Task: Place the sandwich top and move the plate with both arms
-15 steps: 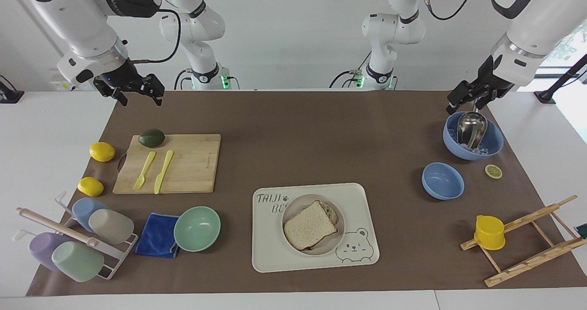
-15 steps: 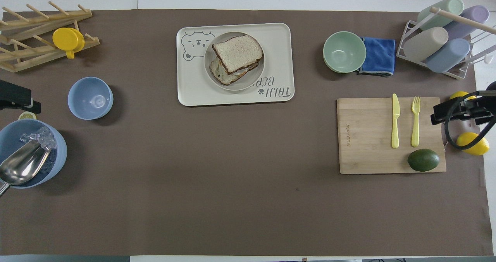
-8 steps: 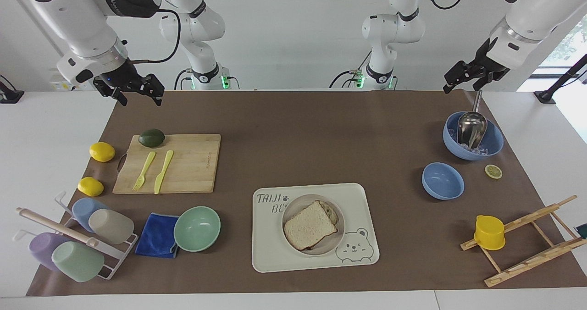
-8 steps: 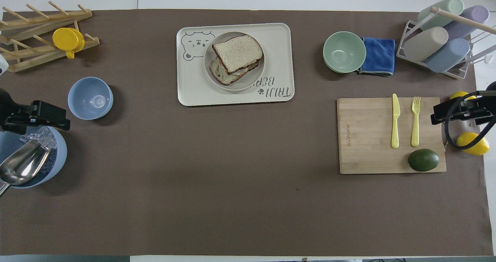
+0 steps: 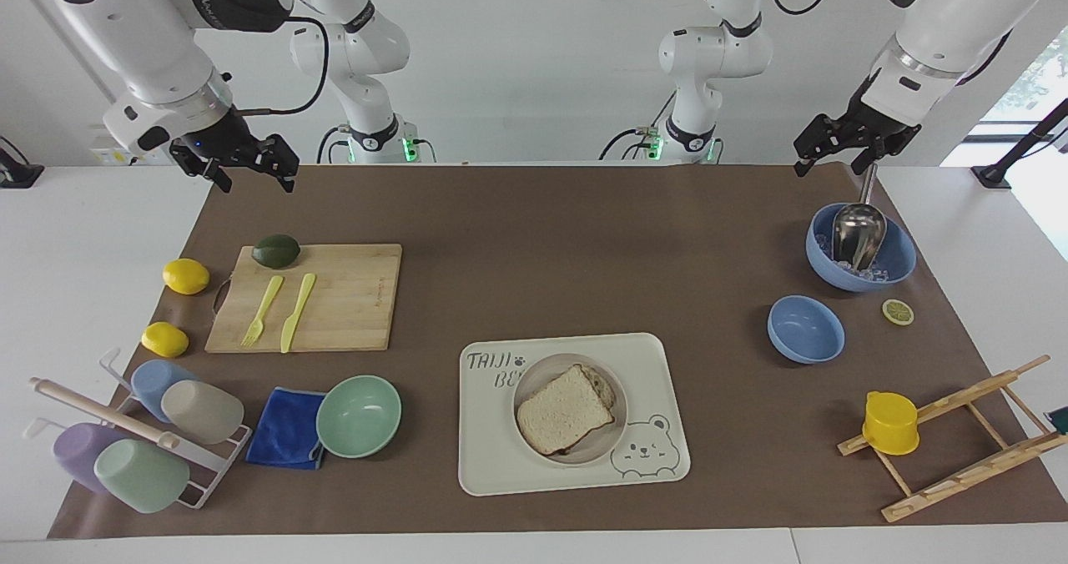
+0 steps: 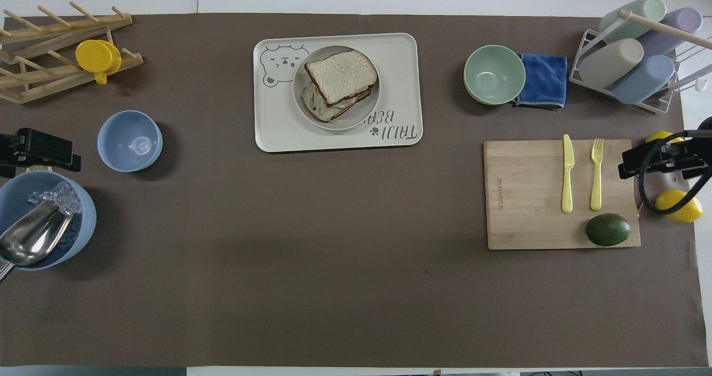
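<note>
The sandwich top (image 5: 563, 411) (image 6: 340, 75), a pale slice with a brown crust, lies on another slice on the round off-white plate (image 5: 542, 376) (image 6: 356, 121). The plate sits on the cream bear-printed tray (image 5: 501, 455) (image 6: 400, 75). Both grippers are raised, well away from the plate. My left gripper (image 5: 832, 159) (image 6: 55, 153) hangs open and holds nothing, over the mat beside the ice bowl (image 5: 897, 259). Over the mat's edge beside the cutting board (image 5: 350, 297), my right gripper (image 5: 257, 182) (image 6: 639, 162) is open with nothing in it, and that arm waits.
The ice bowl holds a metal scoop (image 5: 858, 230). A small blue bowl (image 5: 805, 329), a lemon slice (image 5: 898, 311) and a wooden rack with a yellow cup (image 5: 890, 422) are at the left arm's end. Avocado, fork, knife, two lemons, mint bowl (image 5: 359, 415), blue cloth and cup rack are at the right arm's end.
My left gripper has drifted toward the table's middle. The right arm and the sandwich have not moved.
</note>
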Motion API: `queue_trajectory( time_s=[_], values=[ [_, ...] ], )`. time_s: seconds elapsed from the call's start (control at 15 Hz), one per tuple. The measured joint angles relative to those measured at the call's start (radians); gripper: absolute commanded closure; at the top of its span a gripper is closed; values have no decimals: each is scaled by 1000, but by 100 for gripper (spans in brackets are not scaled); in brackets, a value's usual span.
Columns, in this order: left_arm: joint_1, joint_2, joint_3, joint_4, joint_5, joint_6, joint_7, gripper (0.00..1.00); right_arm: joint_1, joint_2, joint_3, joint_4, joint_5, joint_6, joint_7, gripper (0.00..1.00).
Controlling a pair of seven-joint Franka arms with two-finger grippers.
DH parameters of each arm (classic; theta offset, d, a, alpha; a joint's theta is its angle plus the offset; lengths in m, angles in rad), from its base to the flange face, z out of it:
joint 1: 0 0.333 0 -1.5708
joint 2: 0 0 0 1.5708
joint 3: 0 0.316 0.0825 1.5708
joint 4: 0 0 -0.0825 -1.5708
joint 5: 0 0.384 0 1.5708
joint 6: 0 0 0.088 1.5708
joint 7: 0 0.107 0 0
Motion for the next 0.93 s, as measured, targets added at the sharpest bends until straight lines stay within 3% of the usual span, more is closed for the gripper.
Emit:
queue_trajectory(
  time_s=[0.27, 0.93],
  values=[
    [5, 32, 2, 0, 1, 8, 7, 0, 0, 0, 0, 0, 0, 0, 0, 0],
    [7, 30, -1, 8, 33, 14, 29, 0, 0, 0, 0, 0, 0, 0, 0, 0]
  ],
)
